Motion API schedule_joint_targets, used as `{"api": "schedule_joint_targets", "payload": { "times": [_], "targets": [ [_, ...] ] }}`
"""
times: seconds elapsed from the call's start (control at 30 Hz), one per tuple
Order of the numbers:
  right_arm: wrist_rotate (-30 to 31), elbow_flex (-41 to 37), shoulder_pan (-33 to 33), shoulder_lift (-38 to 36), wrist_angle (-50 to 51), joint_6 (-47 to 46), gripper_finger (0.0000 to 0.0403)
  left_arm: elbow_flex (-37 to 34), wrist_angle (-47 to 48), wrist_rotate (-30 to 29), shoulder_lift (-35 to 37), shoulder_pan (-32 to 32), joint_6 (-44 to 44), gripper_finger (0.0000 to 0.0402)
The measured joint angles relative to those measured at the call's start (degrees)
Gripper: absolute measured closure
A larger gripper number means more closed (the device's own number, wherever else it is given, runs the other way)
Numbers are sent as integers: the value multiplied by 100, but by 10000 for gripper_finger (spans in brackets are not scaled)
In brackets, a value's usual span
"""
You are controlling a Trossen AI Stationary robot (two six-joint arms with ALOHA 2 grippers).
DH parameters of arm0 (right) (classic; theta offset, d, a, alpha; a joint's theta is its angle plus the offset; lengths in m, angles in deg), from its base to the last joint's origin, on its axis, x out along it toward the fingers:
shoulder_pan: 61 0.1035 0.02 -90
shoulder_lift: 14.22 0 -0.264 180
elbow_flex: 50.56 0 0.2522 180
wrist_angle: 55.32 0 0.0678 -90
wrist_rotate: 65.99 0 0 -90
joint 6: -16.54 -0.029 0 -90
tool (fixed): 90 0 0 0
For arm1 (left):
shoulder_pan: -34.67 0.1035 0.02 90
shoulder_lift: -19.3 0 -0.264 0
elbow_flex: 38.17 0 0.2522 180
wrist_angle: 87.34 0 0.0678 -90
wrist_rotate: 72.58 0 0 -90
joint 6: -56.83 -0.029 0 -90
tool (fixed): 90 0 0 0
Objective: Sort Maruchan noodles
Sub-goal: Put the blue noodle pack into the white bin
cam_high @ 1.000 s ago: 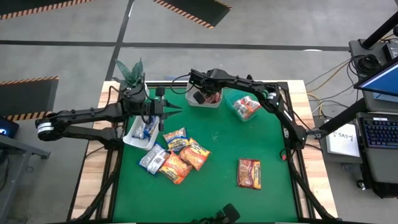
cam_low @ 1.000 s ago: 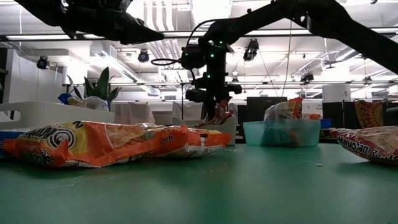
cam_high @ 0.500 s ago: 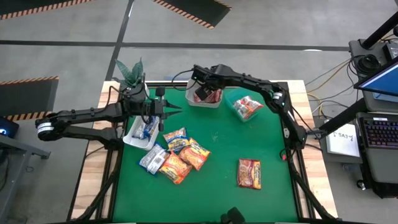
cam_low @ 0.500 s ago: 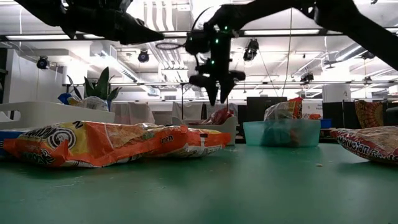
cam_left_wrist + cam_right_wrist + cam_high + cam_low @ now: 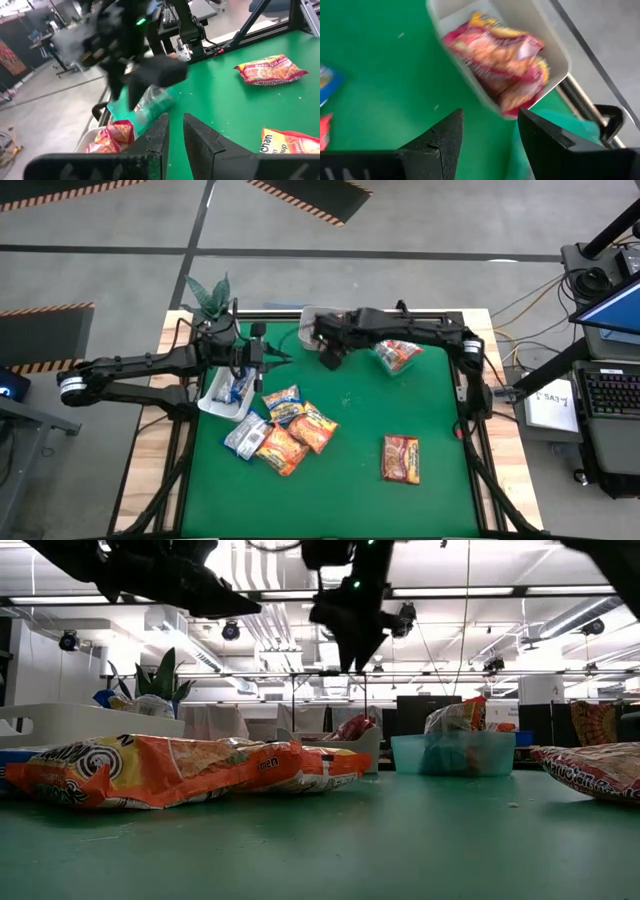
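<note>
Several Maruchan noodles lie flat in a pile [image 5: 285, 430] on the green mat, orange ones [image 5: 160, 770] nearest the low camera. A dark red packet [image 5: 400, 458] lies alone near the right. My right gripper [image 5: 328, 360] hangs open and empty high above the mat [image 5: 350, 650], just near-side of the far white tub [image 5: 540, 30]. A red packet [image 5: 495, 55] lies in that tub. My left gripper [image 5: 278, 358] is shut and empty [image 5: 176, 132], held level above the left white tub [image 5: 215, 405], which holds blue packets [image 5: 235, 388].
A teal tub [image 5: 395, 355] with packets in it stands at the far right of the mat, beside the far white tub. A potted plant [image 5: 208, 295] stands at the far left corner. The mat between the pile and the lone red packet is bare.
My right gripper has opened over the far white tub and left the red packet lying in it. It has then risen well clear and swung toward the table's near edge. My left gripper has kept still.
</note>
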Motion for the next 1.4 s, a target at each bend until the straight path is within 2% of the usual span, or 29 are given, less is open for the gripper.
{"api": "schedule_joint_targets", "payload": {
  "times": [0.17,0.27,0.53,0.73,0.93,1.17,1.4],
  "targets": [
    [-5,-1165,469,-758,-524,-123,232,0,40,0,0,0,305,363],
    [-2,-2010,731,-1263,-1177,-164,236,0,81,0,0,0,448,363],
    [-70,-4460,1223,-2390,-4388,458,236,2,117,7,-295,-2,830,363],
    [-498,-5688,1221,-2834,-6089,426,236,4,263,16,-835,-15,1497,363],
    [-494,-6079,1178,-3021,-6176,269,236,4,878,15,-1358,-205,1999,363],
    [-469,-6036,1169,-2992,-6255,457,236,383,2050,21,-1704,-774,1767,363],
    [-460,-6033,1169,-2985,-6282,483,236,671,2527,6,-1930,-778,1577,359]
  ]
}}
